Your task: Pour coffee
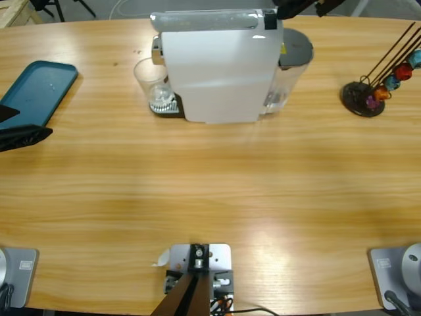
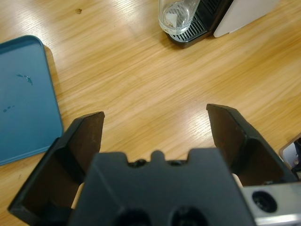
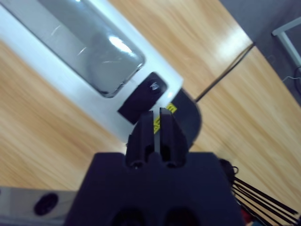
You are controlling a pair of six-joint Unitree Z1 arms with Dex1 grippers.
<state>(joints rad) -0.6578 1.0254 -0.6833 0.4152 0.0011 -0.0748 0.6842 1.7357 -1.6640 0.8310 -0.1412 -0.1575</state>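
A white coffee machine (image 1: 217, 72) stands at the table's far middle. A clear glass (image 1: 152, 82) sits on its drip tray under the spout; it also shows in the left wrist view as the glass (image 2: 178, 16) beside the machine (image 2: 244, 14). My left gripper (image 2: 155, 125) is open and holds nothing; it hovers over bare wood well short of the glass and shows at the high view's left edge (image 1: 23, 137). My right gripper (image 3: 156, 115) is shut on nothing, just above the black part (image 3: 143, 99) at the end of the machine's silver lid (image 3: 89, 52). It enters the high view from the top (image 1: 296, 6).
A teal tray (image 1: 36, 89) lies at the left, also seen beside the left jaws (image 2: 23, 103). A black capsule stand (image 1: 363, 99) with coloured capsules (image 1: 392, 82) sits at the right. The machine's grey water tank (image 1: 293, 56) is on its right side.
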